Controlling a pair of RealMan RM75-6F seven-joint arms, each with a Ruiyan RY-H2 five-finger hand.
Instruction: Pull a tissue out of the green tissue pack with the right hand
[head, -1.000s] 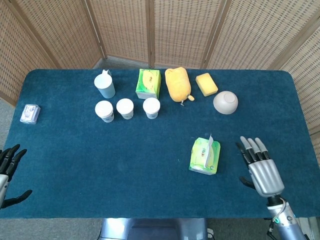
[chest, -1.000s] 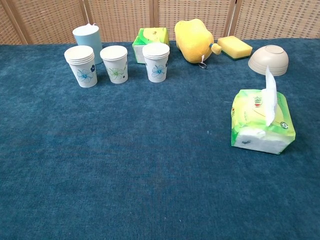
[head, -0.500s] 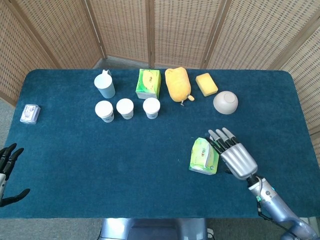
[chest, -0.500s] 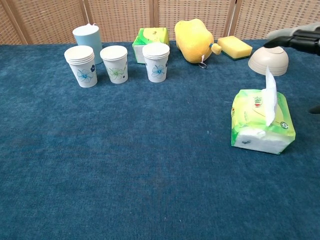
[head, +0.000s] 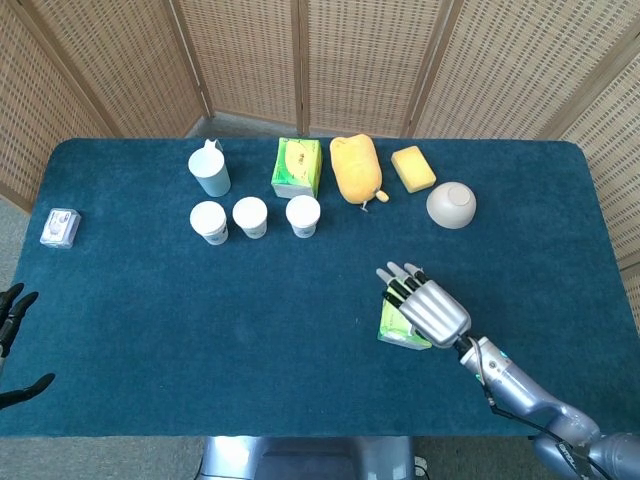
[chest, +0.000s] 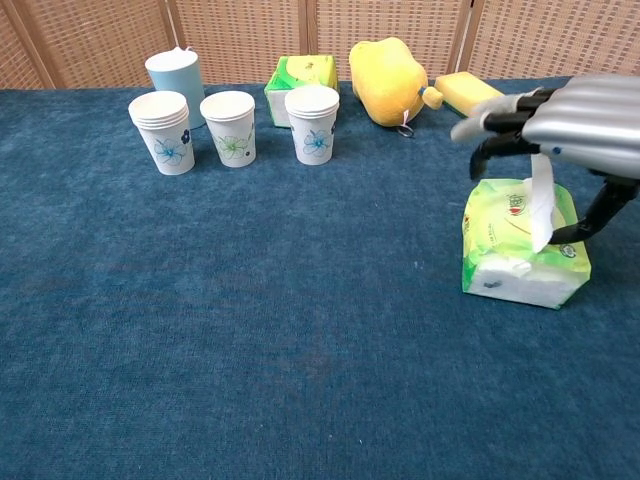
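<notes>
Right hand (head: 428, 310), silver metal with dark fingers, hovers palm-down directly over the green plastic tissue pack (chest: 524, 243). Fingers (chest: 497, 118) are close together and extended forward past the pack's far edge; thumb hangs down on the pack's right side, close to the white tissue (chest: 541, 200) standing upright from the top slot. Cannot tell whether the thumb touches the tissue; nothing is visibly pinched.

The pack lies flat on the dark blue cloth-covered table (head: 200, 330), right of centre, nearer the front edge, well apart from the other items. From the head view it is mostly covered by the hand, only its left edge (head: 388, 322) showing.

Left hand (head: 14, 340), black, hovers above the table's far left front corner, fingers apart, holding nothing.

Back row: light blue cup (head: 211, 171), green tissue box (head: 297, 167), yellow plush toy (head: 356, 168), yellow sponge (head: 413, 168), beige upturned bowl (head: 451, 205). In front of these, 3 white floral paper cups (head: 251, 217) in a line. Small white packet (head: 61, 227) near the left edge.
</notes>
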